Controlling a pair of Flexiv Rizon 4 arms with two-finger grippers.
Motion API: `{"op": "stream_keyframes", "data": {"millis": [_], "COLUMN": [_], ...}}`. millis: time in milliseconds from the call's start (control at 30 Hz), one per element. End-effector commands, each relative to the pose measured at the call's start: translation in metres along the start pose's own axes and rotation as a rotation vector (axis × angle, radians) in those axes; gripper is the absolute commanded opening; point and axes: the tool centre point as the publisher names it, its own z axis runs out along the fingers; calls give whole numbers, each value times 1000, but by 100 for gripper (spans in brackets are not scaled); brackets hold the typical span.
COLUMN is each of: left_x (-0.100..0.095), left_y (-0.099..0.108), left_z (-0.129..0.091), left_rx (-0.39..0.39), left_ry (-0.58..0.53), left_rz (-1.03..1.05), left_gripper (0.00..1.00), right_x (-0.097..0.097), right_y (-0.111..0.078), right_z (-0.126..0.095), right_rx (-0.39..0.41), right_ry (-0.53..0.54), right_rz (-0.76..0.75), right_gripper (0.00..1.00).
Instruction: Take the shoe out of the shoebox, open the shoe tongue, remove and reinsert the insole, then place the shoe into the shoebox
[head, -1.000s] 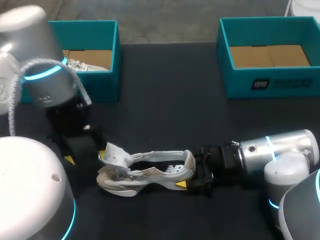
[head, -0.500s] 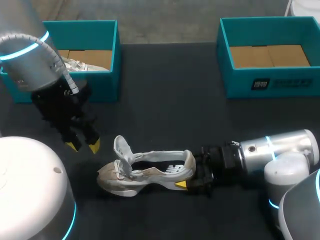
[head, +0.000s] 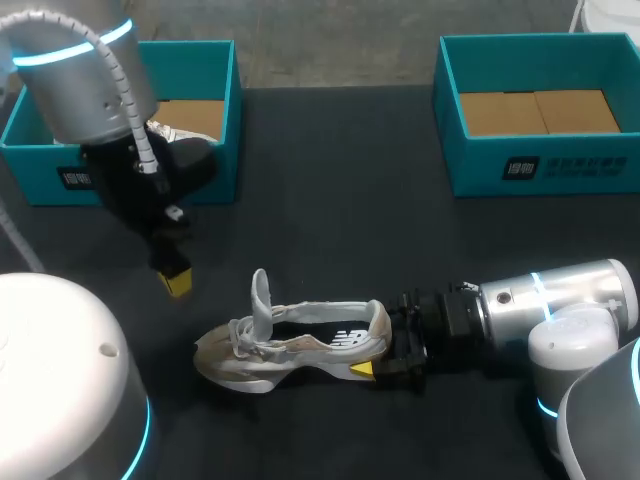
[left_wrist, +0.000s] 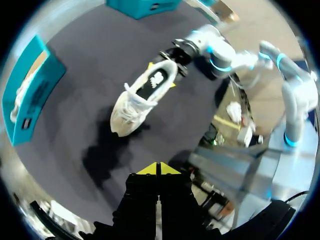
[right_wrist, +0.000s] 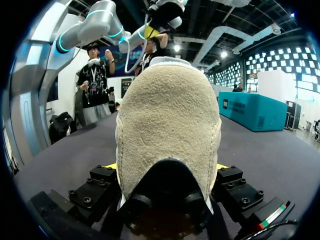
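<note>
Shoe: the white-and-beige mesh sneaker (head: 300, 345) sits on its sole on the black table (head: 330, 200), outside both boxes. The toe points toward your left arm and the heel toward your right arm. The white tongue (head: 261, 298) stands pulled upright above the laces, with the dark opening of the sneaker showing behind it.

Your right gripper (head: 385, 348) is low at table level and clenched on the heel of the sneaker, one finger on each side. In the right wrist view the beige suede heel fills the space between the black fingers (right_wrist: 97, 187). A sliver of yellow tip shows against each flank of the heel.

Your left gripper (head: 176, 282) hangs over the table, near the toe of the sneaker but apart from it. It sits between the sneaker and the left shoebox. The left wrist view shows its two yellow tips pressed together with nothing between them, so it is clenched on empty. In that view the sneaker (left_wrist: 142, 92) lies ahead of the fingers, well apart.

The left shoebox (head: 185, 70) is teal open-topped cardboard at the far left of the table, behind your left arm. A second pale shoe (head: 172, 131) lies inside it, partly hidden by the arm.

The right shoebox (head: 580, 165) is also teal and open-topped, at the far right, showing its brown cardboard floor. It is well apart from the sneaker.
</note>
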Motion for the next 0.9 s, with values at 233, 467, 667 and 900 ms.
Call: {"op": "stream_keyframes", "data": {"millis": [233,467,667,900], "left_x": [-6,-3,15,29], "left_y": [-11,-27,-54,-85], "left_z": [-3,-11,-10,8], "left_rx": [-182,-52,7,-19], "left_ry": [37,-66,-103,-141], "left_rz": [149,190,244,320], "left_gripper": [0,0,0,0], "right_x": [0,0,0,0], "right_y": [1,1,1,1], "right_z": [1,1,1,1], "right_rx": [6,6,6,6], "right_ry": [2,2,2,2], "right_rz": [0,0,0,0], "right_gripper": [0,0,0,0]}}
